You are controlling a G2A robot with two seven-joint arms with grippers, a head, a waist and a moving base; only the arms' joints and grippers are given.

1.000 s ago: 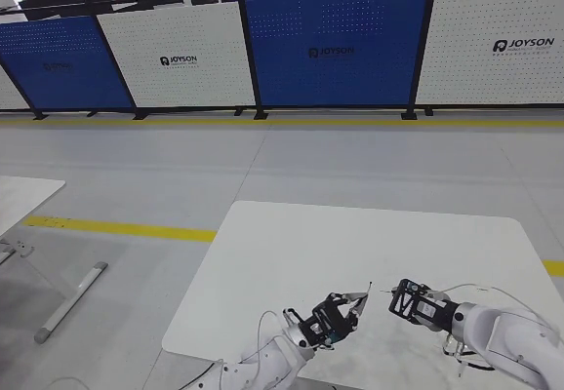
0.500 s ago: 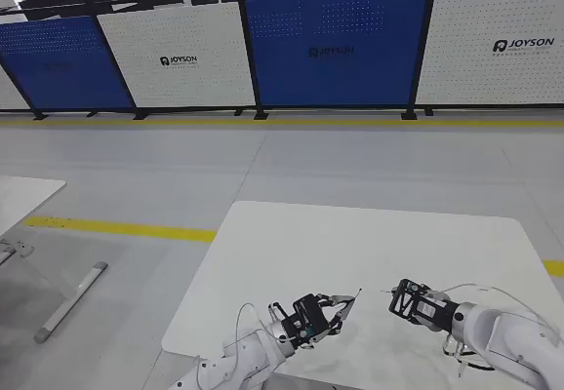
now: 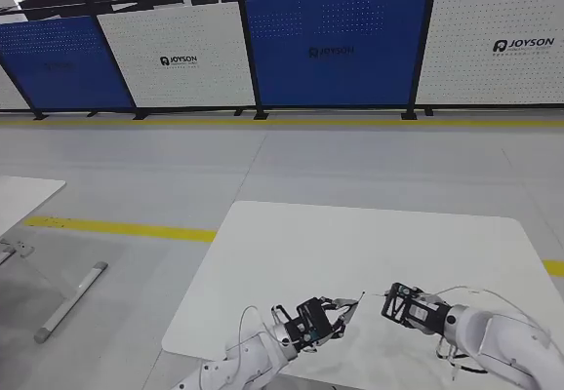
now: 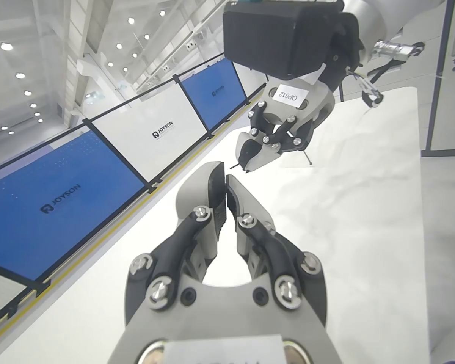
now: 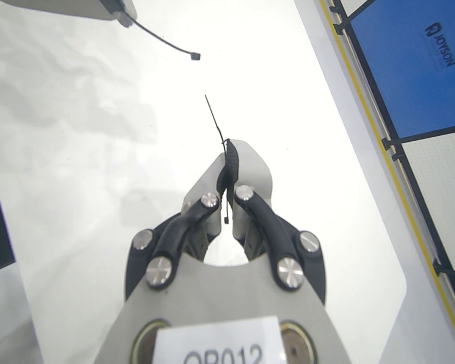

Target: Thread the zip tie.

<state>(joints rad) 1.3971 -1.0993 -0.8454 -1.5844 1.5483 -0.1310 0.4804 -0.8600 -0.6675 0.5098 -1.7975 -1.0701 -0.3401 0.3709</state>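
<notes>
Zip tie (image 5: 214,119) unthreaded, held over the white desk (image 3: 360,234).
Right pincer (image 5: 229,145) clamped tight on the black zip tie, pointed tail poking past its fingertips. Left pincer (image 4: 226,176) pinched closed on a headed strap (image 5: 163,41); its square head sits near the tail tip, not touching. White printed label (image 5: 220,339) on the right pincer's base (print not copied). Blue and white logo panels (image 3: 336,49) stand across the floor beyond.
</notes>
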